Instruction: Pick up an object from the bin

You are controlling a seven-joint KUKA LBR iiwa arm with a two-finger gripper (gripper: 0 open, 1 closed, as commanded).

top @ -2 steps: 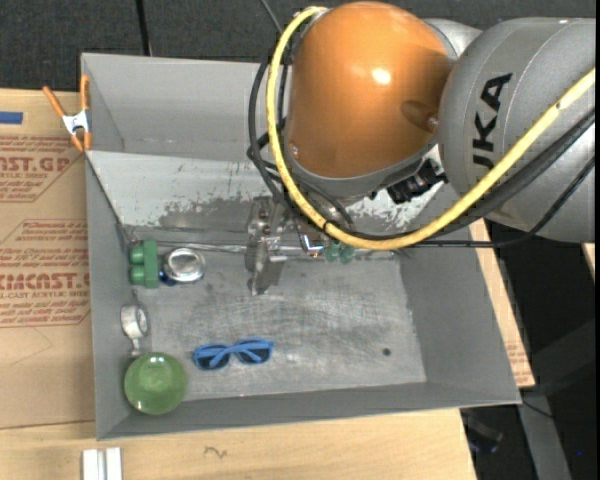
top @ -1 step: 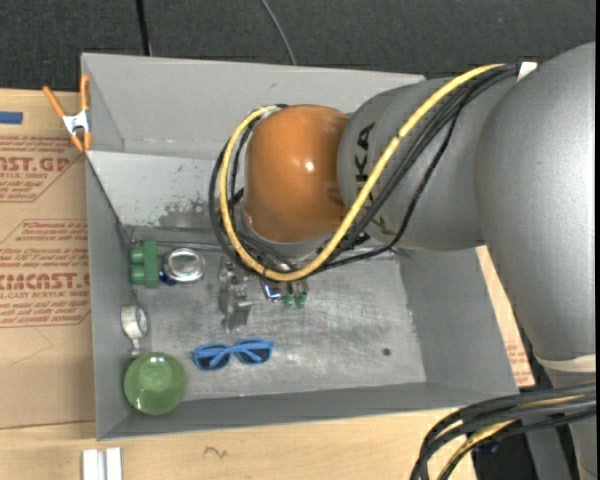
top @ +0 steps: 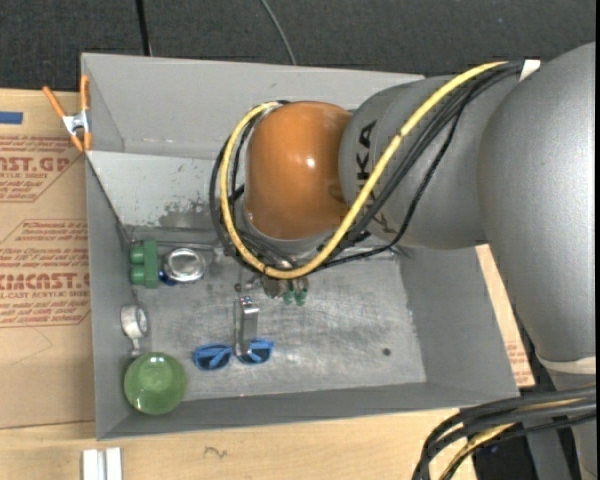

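Observation:
My gripper hangs as a narrow metal piece below the orange wrist cover, near the middle of the bin's front. Its tip comes down at the middle of a small blue thing with two flat lobes that lies on the bin floor. I cannot see whether the tip touches it. A green and silver bottle-like thing lies to the left at the back, with a shiny silver and blue piece beside it. In the front left corner sits a round green ball-like thing with a silver cap behind it.
A tiny green bit shows just under the orange cover, right of the gripper. A dark speck lies on the bare floor to the right. The arm and its cables cover the bin's back right.

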